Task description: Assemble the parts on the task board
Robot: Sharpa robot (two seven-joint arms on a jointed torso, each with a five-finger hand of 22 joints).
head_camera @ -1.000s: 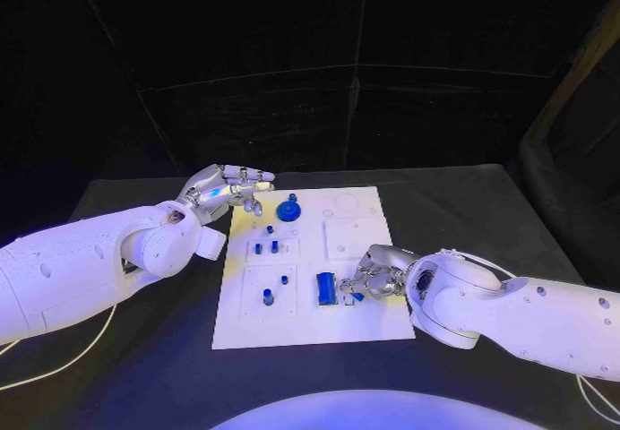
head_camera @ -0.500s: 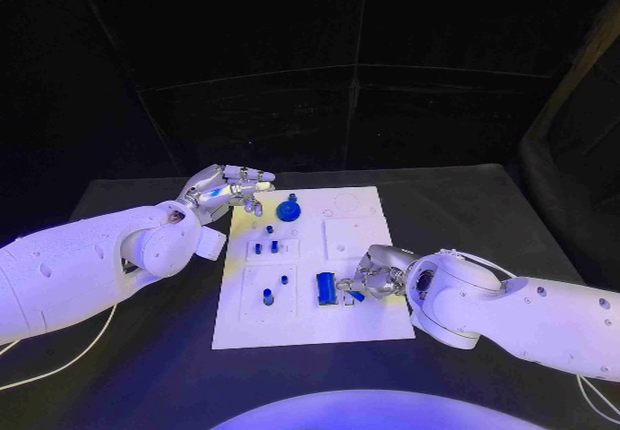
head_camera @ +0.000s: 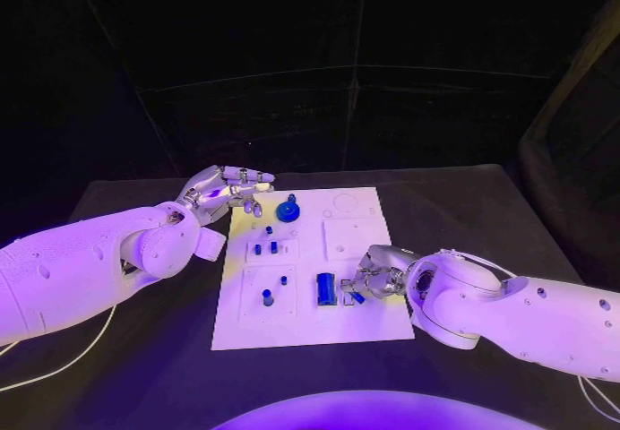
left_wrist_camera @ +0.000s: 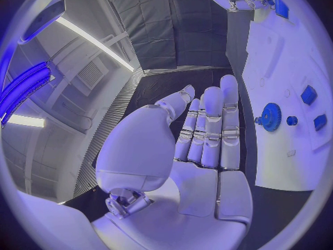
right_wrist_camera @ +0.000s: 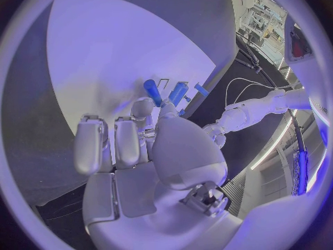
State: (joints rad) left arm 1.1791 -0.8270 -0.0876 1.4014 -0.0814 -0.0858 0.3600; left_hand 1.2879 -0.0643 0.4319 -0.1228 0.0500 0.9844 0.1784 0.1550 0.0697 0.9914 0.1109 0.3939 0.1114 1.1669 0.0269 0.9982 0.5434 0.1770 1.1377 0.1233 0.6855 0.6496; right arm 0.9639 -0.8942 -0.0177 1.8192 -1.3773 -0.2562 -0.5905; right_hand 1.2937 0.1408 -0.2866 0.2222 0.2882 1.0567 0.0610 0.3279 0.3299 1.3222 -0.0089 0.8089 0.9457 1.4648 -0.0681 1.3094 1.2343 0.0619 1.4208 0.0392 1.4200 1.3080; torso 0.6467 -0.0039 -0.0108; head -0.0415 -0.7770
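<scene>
No writing, label, brand, number or sign can be read anywhere. The white board [head_camera: 314, 269] in the middle of the surface and the blue parts on it carry no legible marks.

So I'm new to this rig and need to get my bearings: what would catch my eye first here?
The white task board in the middle of the black table, dotted with small blue parts, stands out first. Near its far edge sits a blue gear, beside the left hand, which hovers with fingers apart. At the board's right edge the right hand pinches a small blue part, next to a blue block.
</scene>
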